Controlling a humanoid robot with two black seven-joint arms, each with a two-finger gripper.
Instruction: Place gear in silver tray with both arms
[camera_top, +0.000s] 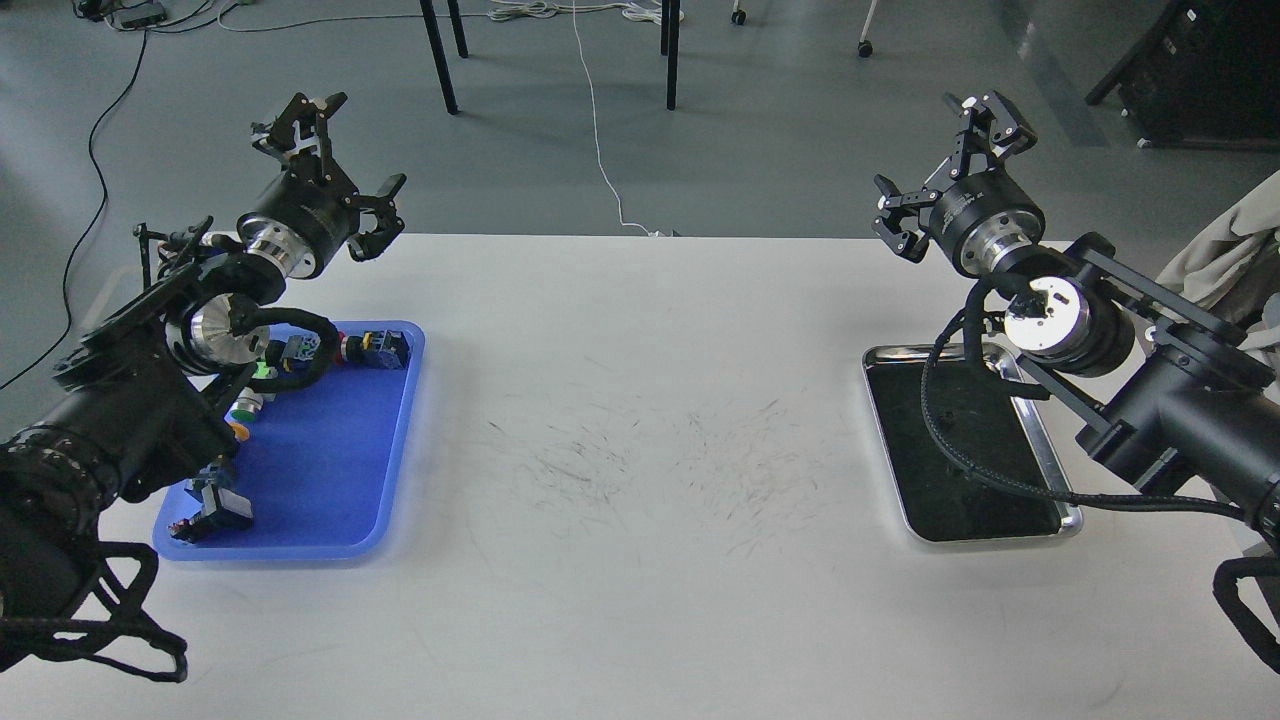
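Two black robot arms, built of thick cylindrical segments joined by shiny silver rings. The left arm (120, 420) and right arm (1170, 400) each carry braided black cables looping alongside. Each ends in a black skeletal two-finger gripper, left (345, 165) and right (945, 165), on a round black wrist.

The worktop (640, 450) carries two trays, well apart. The plastic tray (330, 500) lies at the left edge with several small parts (375, 348) in it, mostly along its far and left sides. The silver tray (905, 500) lies at the right.
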